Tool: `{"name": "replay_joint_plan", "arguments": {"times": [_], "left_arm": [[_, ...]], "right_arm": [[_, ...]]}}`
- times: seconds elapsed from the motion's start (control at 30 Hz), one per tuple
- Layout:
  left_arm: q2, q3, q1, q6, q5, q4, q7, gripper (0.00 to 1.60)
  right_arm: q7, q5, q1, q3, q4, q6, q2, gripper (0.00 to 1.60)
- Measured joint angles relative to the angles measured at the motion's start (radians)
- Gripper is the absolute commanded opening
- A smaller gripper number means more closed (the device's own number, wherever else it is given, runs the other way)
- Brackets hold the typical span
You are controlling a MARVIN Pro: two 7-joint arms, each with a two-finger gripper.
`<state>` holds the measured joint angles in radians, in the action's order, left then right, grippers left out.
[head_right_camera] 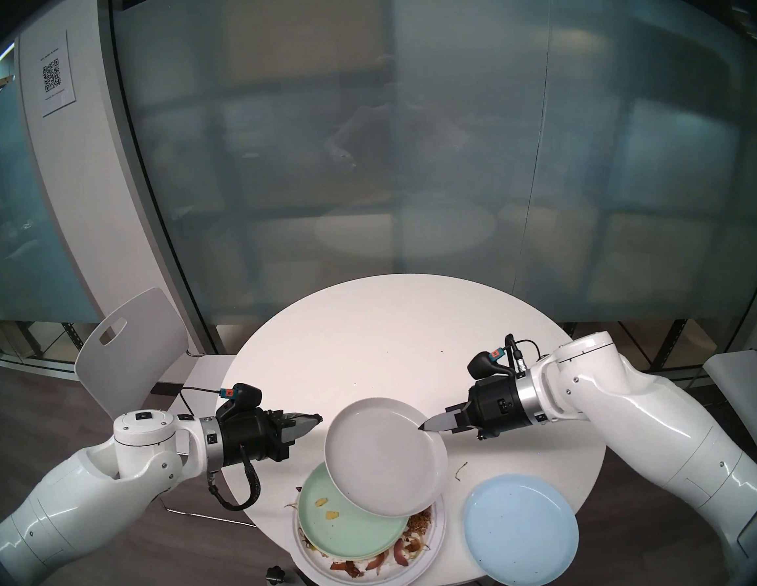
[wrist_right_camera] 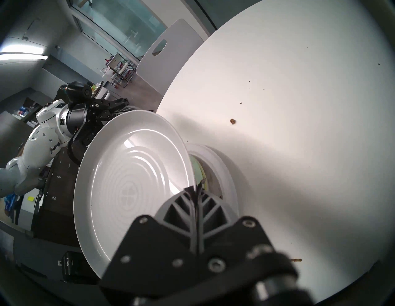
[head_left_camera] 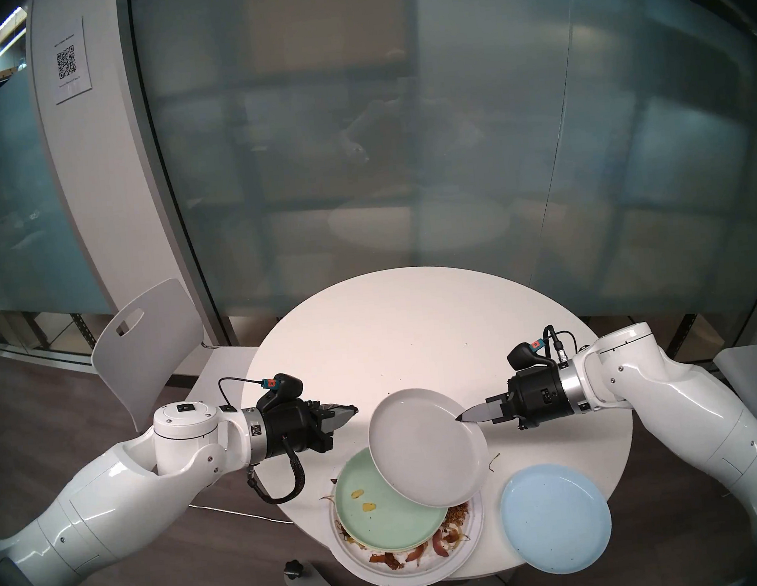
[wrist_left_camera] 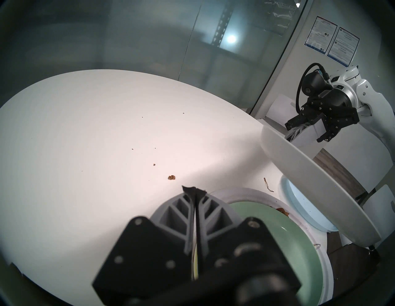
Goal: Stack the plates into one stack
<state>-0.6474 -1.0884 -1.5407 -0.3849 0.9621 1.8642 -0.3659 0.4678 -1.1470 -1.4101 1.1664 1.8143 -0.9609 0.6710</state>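
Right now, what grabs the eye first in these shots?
The grey plate, tilted in mid-air over the table, pinched at its rim by the shut right gripper. Under it sits the stack: a green plate on a food-strewn paper plate. A blue plate lies alone, overhanging the table's near edge.

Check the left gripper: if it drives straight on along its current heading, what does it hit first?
Likely the bare table top, near the brown crumb. The left gripper, shut and empty, points forward and down at the table, with the grey plate off to the right. It should pass beside the plate's rim and meet the table.
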Motion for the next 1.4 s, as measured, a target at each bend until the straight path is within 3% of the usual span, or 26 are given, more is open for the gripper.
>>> {"name": "replay_joint_plan", "arguments": {"times": [0.37, 1.1, 1.4], "left_arm": [[0.000, 0.000, 0.000, 0.000, 0.000, 0.000, 0.000, 0.32], [0.000, 0.000, 0.000, 0.000, 0.000, 0.000, 0.000, 0.32], [0.000, 0.000, 0.000, 0.000, 0.000, 0.000, 0.000, 0.32]], "right_arm": [[-0.019, -0.016, 0.106, -0.134, -0.055, 0.000, 0.023, 0.00], [0.028, 0.012, 0.315, -0.411, -0.126, 0.000, 0.039, 0.00], [0.016, 0.017, 0.380, -0.475, -0.152, 0.000, 0.059, 0.00]]}}
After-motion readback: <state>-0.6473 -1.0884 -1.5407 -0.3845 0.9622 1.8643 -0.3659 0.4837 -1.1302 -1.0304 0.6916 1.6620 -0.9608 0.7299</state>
